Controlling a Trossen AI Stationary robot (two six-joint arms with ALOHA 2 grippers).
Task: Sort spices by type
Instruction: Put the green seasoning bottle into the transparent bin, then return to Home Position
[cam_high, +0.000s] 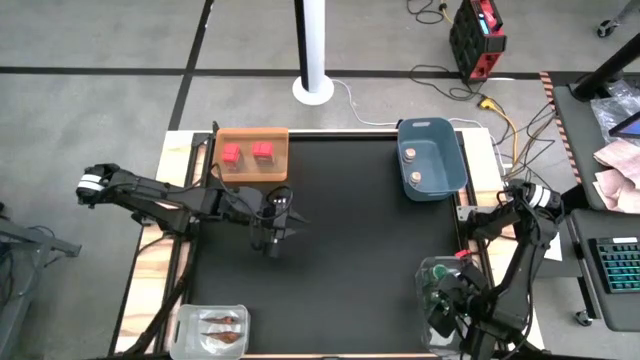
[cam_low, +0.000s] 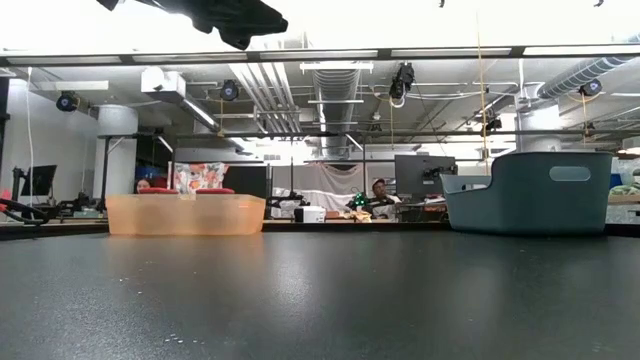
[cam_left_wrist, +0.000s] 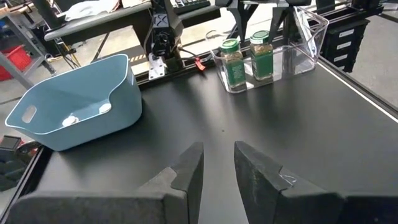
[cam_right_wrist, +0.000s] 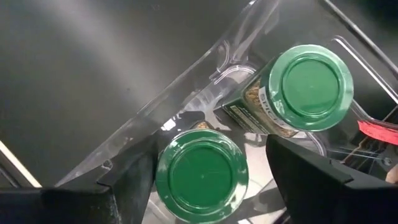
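Left gripper (cam_high: 272, 243), left of centre in the high view, hangs over bare surface (cam_high: 350, 230), fingers nearly together, gripping nothing. Right gripper (cam_right_wrist: 211, 168) at lower right straddles one green-capped jar (cam_right_wrist: 202, 174) in the clear container (cam_high: 440, 290), jaws spread, looks like a release; second jar (cam_right_wrist: 309, 78) beside it. Next: lift straight out, no snag. Jar labels unreadable.

— What sits in the orange tray (cam_high: 252, 138)?
— Two red boxes (cam_high: 246, 152), side by side. The blue tub (cam_high: 432, 158) holds two pale-capped jars (cam_high: 412, 166).
— And the arms?
— Left gripper (cam_high: 275, 228) over the mat's middle; right gripper (cam_high: 443, 300) above the clear container (cam_high: 428, 272).
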